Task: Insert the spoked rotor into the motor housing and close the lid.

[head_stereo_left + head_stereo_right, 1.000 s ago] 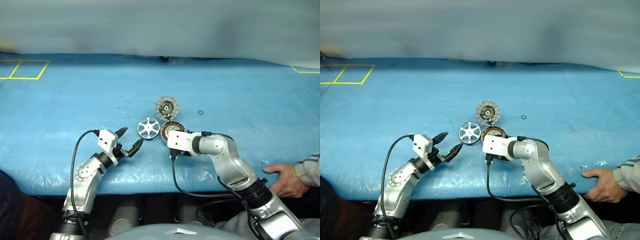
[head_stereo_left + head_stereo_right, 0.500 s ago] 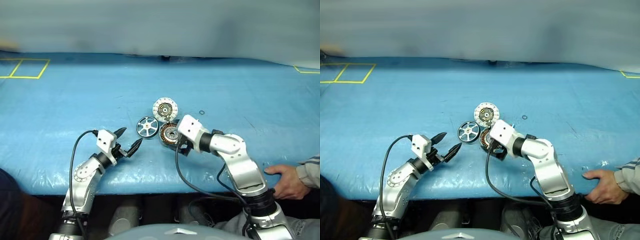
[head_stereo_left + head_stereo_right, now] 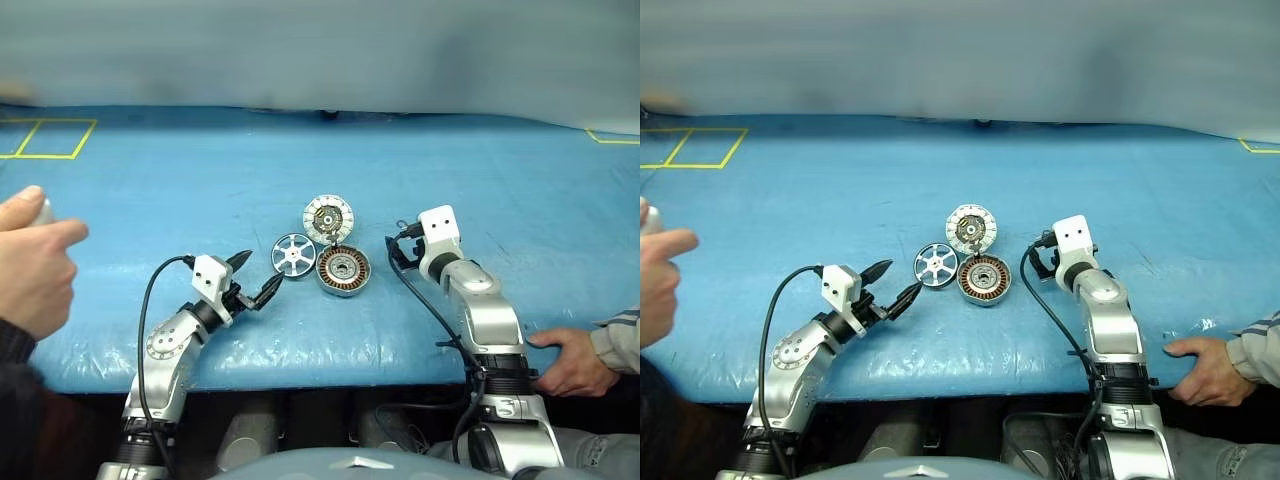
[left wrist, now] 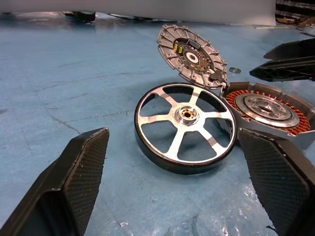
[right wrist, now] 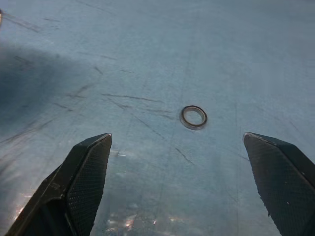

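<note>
The spoked rotor lies flat on the blue table, just left of the motor housing, whose copper windings show. The lid stands tilted open at the housing's far edge, its whitish rim and brass centre facing me. My left gripper is open and low over the table, pointing at the rotor from a short way off, with nothing between its fingers. To the right of the housing, and apart from it, my right gripper is open and empty; its fingers show beyond the housing.
A small metal ring lies on the table ahead of the right gripper. A person's hand is raised at the left edge, and another hand rests on the table's front edge at the right. Yellow tape squares mark the far left.
My right gripper has left the housing, swung right and forward, and opened. The housing now shows uncovered. A person's hand has come into view at the left. The left arm stayed still.
</note>
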